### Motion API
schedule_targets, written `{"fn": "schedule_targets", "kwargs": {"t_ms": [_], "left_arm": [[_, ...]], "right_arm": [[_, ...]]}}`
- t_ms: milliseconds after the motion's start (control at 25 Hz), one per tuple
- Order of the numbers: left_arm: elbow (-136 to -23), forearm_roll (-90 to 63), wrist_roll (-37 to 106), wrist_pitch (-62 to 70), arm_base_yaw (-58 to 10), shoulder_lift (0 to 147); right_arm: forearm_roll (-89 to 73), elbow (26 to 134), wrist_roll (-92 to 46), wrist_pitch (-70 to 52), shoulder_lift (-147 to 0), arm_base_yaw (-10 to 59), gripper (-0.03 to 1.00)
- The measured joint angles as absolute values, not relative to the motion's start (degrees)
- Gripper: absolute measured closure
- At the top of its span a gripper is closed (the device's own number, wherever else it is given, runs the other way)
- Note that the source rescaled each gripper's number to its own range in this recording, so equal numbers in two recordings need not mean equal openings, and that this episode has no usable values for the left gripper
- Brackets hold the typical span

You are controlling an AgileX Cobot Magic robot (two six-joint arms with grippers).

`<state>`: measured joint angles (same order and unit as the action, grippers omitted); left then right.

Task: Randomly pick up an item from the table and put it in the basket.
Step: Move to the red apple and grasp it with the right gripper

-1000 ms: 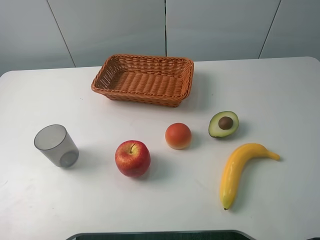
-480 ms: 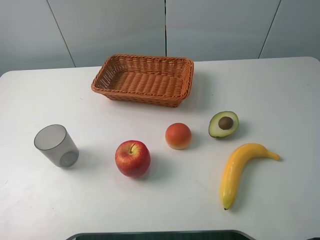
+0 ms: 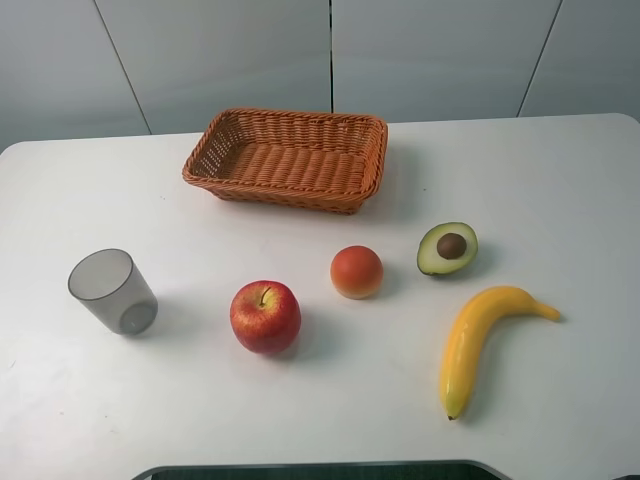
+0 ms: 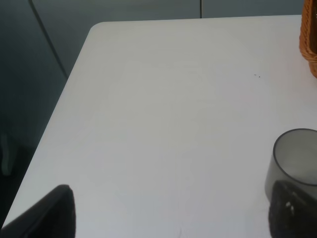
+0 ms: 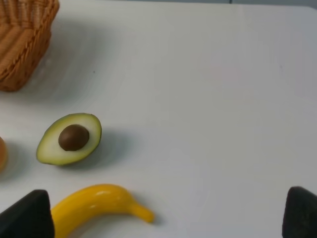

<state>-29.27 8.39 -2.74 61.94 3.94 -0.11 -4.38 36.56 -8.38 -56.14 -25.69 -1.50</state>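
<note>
While the apple (image 3: pixel 265 316) sits on the desk (image 3: pixel 330 405), apart from the basket (image 3: pixel 285 158), left end effector (image 4: pixel 171 218) and right end effector (image 5: pixel 163 218) hang spread wide, empty.

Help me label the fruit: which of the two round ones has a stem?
The red apple, nearer the grey cup; the smaller orange fruit beside it has no stem.

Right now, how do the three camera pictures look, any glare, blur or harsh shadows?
Exterior high view: even light, sharp, no glare on the table; the apple casts a soft shadow to its right. Left wrist view: dimmer, the cup fairly clear, the left hand only dark blurred fingertips. Right wrist view: avocado half sharp, the right hand likewise blurred.
</note>
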Motion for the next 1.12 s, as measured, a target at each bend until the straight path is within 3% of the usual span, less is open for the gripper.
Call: {"fn": "schedule_targets", "kwargs": {"t_ms": [160, 400, 560, 880, 1120], "left_arm": [[-29.27, 8.39, -2.74, 61.94, 3.94, -0.11], [-29.27, 8.39, -2.74, 61.94, 3.94, -0.11], [-29.27, 8.39, -2.74, 61.94, 3.94, -0.11], [-29.27, 8.39, -2.74, 61.94, 3.94, -0.11], [-29.27, 8.39, -2.74, 61.94, 3.94, -0.11]], "right_arm": [[-4.86, 42.44, -10.53, -55.73, -39.63, 1.22, -0.03], [-0.81, 51.12, -12.31, -55.29, -57.67, 23.02, -0.03], [-1.18, 56.99, -17.71, -54.91, -70.68, 32.77, -0.03], [-8.13, 69.32, -32.82, -59.08, -92.82, 41.38, -0.03], [-10.11, 76.40, -34.13, -60.87, -101.16, 48.00, -0.03]]}}
